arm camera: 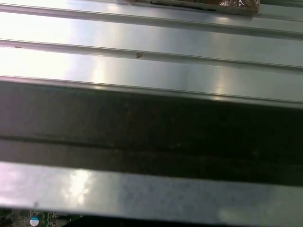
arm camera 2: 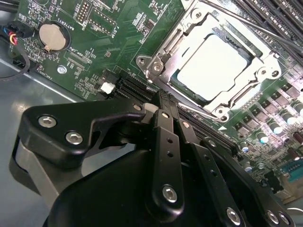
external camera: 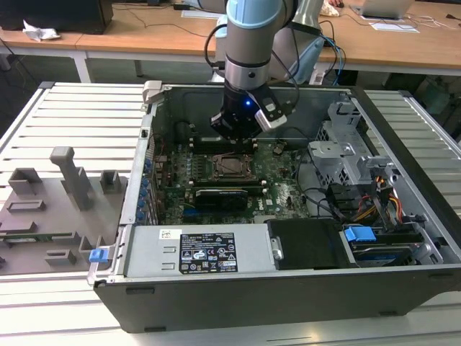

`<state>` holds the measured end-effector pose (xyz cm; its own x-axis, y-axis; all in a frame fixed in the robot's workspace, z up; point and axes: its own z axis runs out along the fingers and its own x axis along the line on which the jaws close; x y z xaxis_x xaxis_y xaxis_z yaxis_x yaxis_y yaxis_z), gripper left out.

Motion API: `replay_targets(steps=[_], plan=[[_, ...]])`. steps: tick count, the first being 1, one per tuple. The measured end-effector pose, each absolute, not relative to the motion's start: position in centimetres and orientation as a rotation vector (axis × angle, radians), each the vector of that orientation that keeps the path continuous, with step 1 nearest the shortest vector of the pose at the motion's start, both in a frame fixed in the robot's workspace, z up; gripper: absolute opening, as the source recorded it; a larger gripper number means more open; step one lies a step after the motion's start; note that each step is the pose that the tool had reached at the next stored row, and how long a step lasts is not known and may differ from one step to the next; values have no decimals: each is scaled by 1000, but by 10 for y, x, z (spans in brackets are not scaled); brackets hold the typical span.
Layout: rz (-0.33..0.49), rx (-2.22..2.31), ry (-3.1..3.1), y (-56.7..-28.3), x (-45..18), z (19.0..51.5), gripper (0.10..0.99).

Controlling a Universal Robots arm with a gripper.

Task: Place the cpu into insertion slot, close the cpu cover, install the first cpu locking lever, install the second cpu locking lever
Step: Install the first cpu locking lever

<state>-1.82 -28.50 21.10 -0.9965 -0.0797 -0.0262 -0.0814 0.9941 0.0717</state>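
Observation:
The cpu lies flat in the insertion slot, its silver top showing through the window of the cpu cover. The cover lies down flat over the socket. Along one side of the cover runs a thin metal lever. My gripper hovers beside the socket, a short way off one of its corners, with the black fingers pressed together and nothing between them. In the exterior view the gripper hangs inside the open computer case, just behind the socket.
The case walls ring the motherboard. A long black card lies in front of the socket, and the power supply is nearer still. A drive cage and cables fill the exterior view's right. Memory slots flank the socket.

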Motion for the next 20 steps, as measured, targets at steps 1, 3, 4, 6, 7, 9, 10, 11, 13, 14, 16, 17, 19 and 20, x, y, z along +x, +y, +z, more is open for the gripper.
replay_targets(steps=[1,3,4,6,7,9,10,11,13,14,16,17,19,20], plan=[[113,-126,3114,-285,-18,210,106],[113,-125,3114,-285,-18,209,106],[113,-125,3114,-285,-18,208,106],[113,-125,3114,-285,-18,207,106],[113,-125,3114,-285,-18,206,106],[112,-125,3114,-285,-17,205,106],[112,-124,3114,-285,-17,204,106],[112,-124,3114,-285,-17,204,106],[111,-124,3114,-285,-17,203,106],[110,-124,3114,-285,-17,203,106],[110,-124,3114,-285,-17,204,106],[110,-124,3114,-285,-17,204,106],[111,-124,3114,-285,-17,205,106],[111,-124,3114,-285,-17,206,106]])
